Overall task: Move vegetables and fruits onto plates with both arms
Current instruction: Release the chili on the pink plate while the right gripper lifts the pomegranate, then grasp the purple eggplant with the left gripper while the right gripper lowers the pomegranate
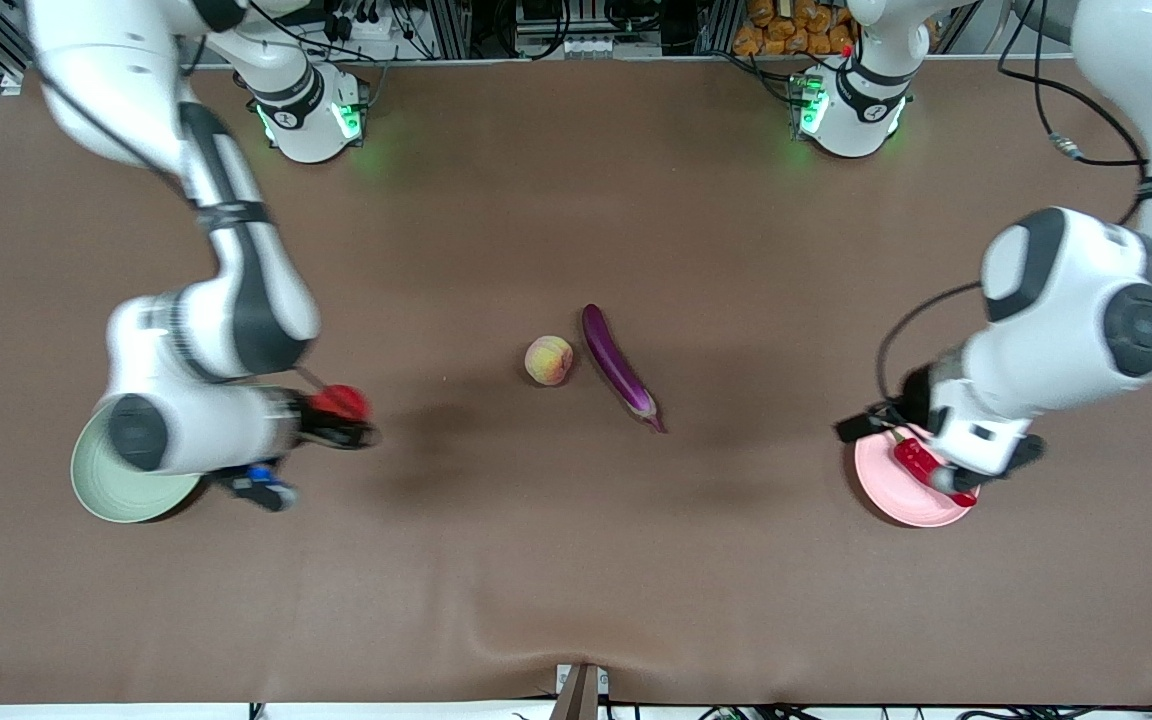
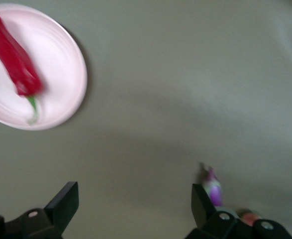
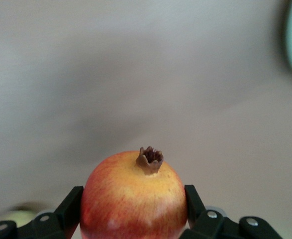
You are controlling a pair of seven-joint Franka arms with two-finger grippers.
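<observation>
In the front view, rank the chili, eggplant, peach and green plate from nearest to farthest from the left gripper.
The open left gripper is over the pink plate.
1. Chili: on the pink plate, right under the gripper.
2. Eggplant: mid-table.
3. Peach: beside the eggplant, toward the right arm's end.
4. Green plate: at the right arm's end.

Brown matte cover [image 1: 576,560] spans the whole table, slightly rumpled at bottom centre of the frame, where a small bracket [image 1: 581,690] sits at the table edge. Along the top: aluminium frame rails [image 1: 456,25], a tangle of black cables [image 1: 376,25], and a heap of orange-brown items [image 1: 796,30] at upper right. Even overhead light, soft shadows. White strip of floor [image 1: 86,712] at bottom.
</observation>
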